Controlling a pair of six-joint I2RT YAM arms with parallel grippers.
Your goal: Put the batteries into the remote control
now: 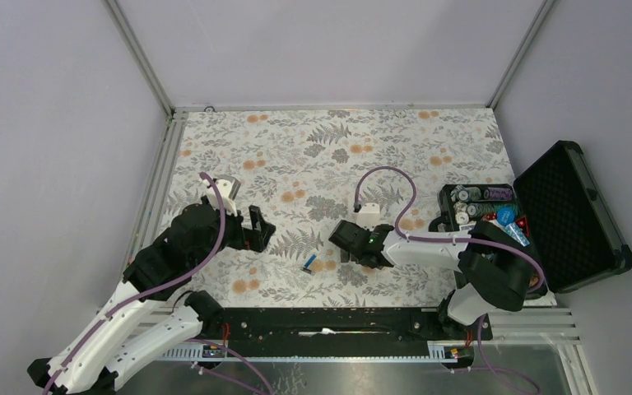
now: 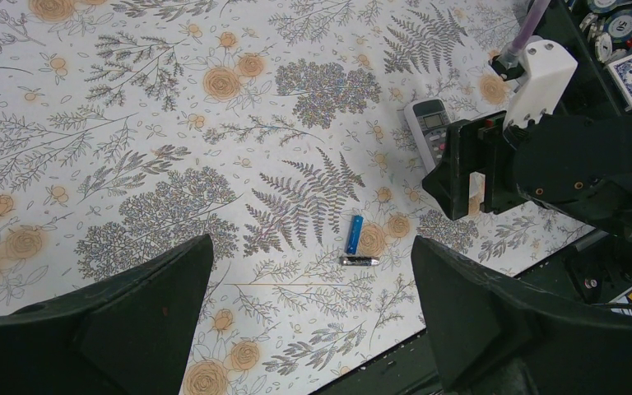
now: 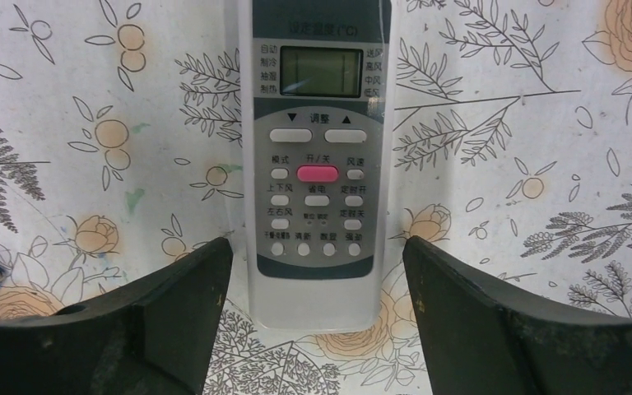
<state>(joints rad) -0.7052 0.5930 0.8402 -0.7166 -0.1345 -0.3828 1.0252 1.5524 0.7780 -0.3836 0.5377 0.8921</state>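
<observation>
Right now the right hand [image 3: 314, 251] is hovering low over the remote control [image 3: 317, 148]. Its fingers [image 3: 164, 321] are standing spread on either side of the handset's button end, with a thin strip of cover showing at each side, so nothing is being pinched. Off to that hand's left, the blue battery [image 2: 353, 234] is lying on the desk [image 1: 313, 156] near the front rail. A darker slim cylinder [image 2: 358, 261], possibly a second battery, is lying just beside its near end. The left hand [image 2: 311, 247], further left, is facing this pair with its fingers wide apart and holding nothing.

The desk is wearing a pale cover printed with grey ferns and orange roses. Plain lilac-grey walls [image 1: 321, 49] and metal frame posts are closing it in, and an open black case [image 1: 572, 206] is sitting at the right edge.

The remote control is lying face up, its long axis running straight away from the right wrist camera, with the grey screen at the far end. The blue battery is pointing roughly toward the far wall, and the darker slim cylinder is lying crosswise to it.
</observation>
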